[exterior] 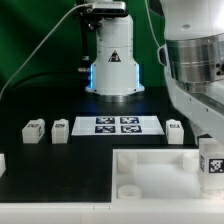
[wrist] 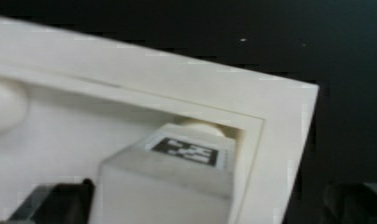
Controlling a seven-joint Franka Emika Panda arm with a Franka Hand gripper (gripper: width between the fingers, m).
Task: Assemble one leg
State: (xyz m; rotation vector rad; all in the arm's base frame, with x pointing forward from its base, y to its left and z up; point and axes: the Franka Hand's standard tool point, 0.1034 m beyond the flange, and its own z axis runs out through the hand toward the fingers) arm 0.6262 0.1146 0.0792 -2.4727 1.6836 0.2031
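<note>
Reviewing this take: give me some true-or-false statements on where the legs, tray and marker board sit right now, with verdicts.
1. The marker board carries four tags. True.
2. All four legs lie on the exterior view's left of the marker board. False: the far-left leg and the second leg lie there, the right-hand leg lies on the other side, and the fourth leg is at the tray.
3. The tray rests on top of the marker board. False: it lies apart from it, on the black table.
4. In the wrist view the fourth leg shows its tag at a tray corner. True.
</note>
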